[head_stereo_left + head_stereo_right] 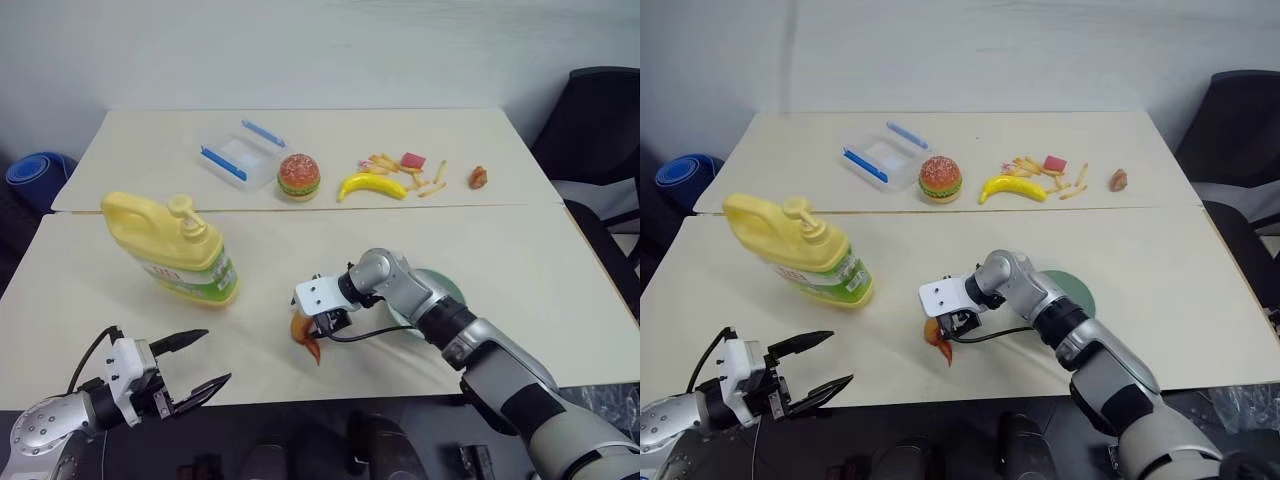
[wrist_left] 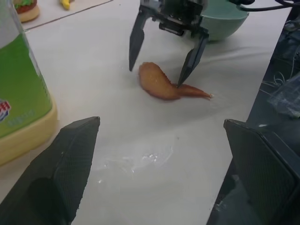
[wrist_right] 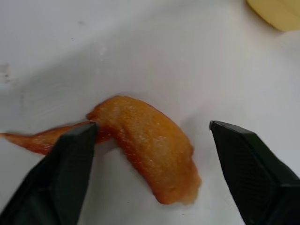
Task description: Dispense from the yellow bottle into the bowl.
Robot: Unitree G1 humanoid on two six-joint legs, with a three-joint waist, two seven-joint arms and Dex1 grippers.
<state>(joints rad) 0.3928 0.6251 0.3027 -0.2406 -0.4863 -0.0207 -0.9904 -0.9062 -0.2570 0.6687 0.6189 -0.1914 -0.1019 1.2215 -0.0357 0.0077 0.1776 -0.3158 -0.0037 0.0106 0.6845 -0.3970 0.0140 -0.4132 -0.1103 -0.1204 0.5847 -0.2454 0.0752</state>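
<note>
Your right gripper (image 1: 318,338) is hanging over an orange chicken-wing toy (image 3: 140,143) lying on the table (image 1: 520,270), its jaws standing apart on either side of the toy with one fingertip (image 3: 75,154) touching the thin end. The mint-green bowl (image 2: 225,21) is sitting just behind that arm, partly hidden. The yellow bottle (image 1: 170,250) is standing upright to the left, well apart from the bowl. Your left gripper (image 1: 190,370) is hovering at the near table edge, jaws wide and gripping nothing.
</note>
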